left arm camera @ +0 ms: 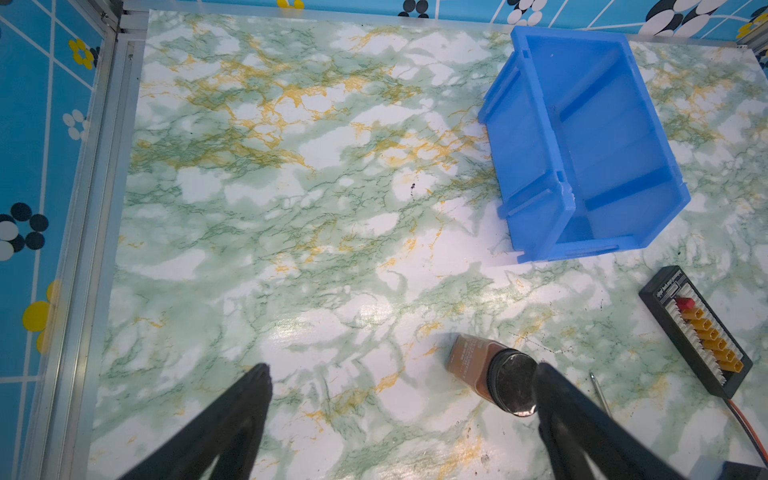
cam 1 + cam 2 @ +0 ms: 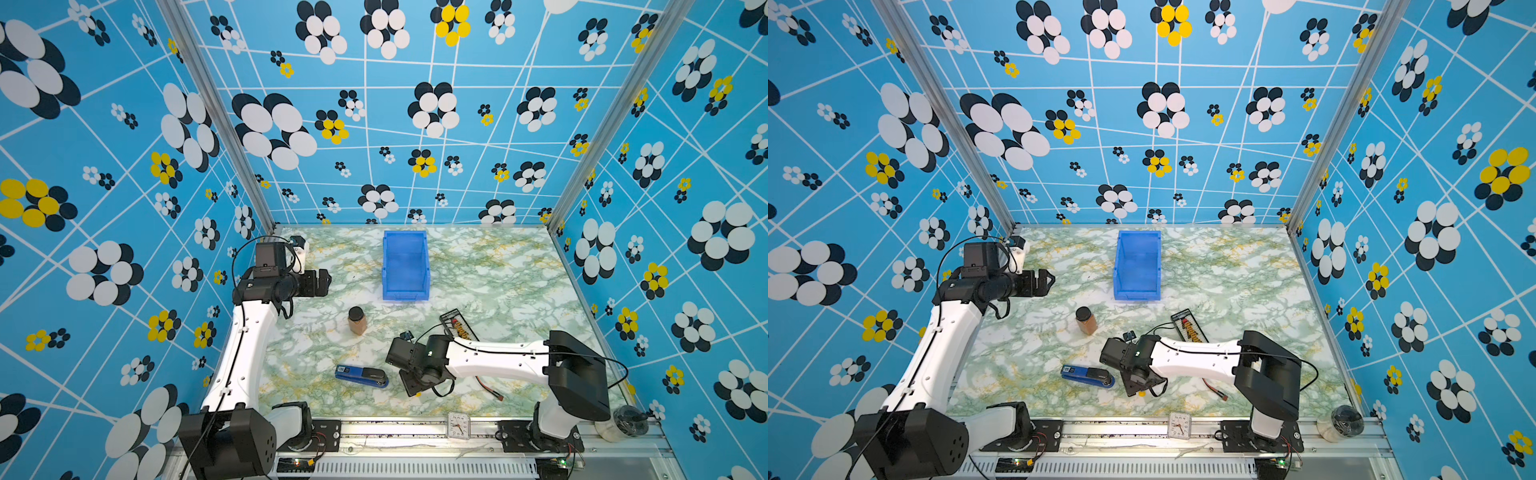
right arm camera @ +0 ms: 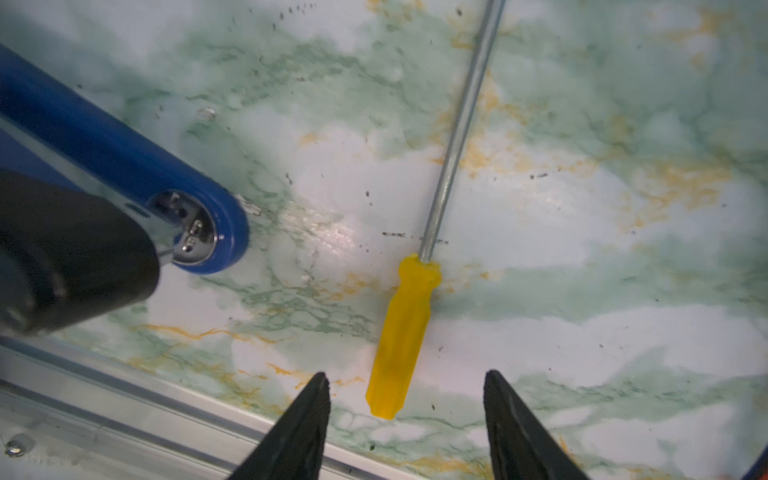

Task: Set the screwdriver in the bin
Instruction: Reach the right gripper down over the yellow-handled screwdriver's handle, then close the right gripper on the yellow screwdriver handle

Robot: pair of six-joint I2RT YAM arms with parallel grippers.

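Near the front edge of the tabletop (image 3: pixel 602 270), screwdriver (image 3: pixel 405 332) lying flat, handle end between spread jaws of right tool (image 3: pixel 405 374), untouched, shaft pointing toward far edge.

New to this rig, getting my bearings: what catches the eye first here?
The loud blue flowered walls dominate both top views, with the bright blue bin standing far back on the marble table. In the right wrist view, the yellow-handled screwdriver lies flat, its handle end between the open jaws of the right gripper.

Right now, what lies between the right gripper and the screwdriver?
Only bare tabletop, in the right wrist view: the screwdriver handle end sits untouched inside the open right gripper.
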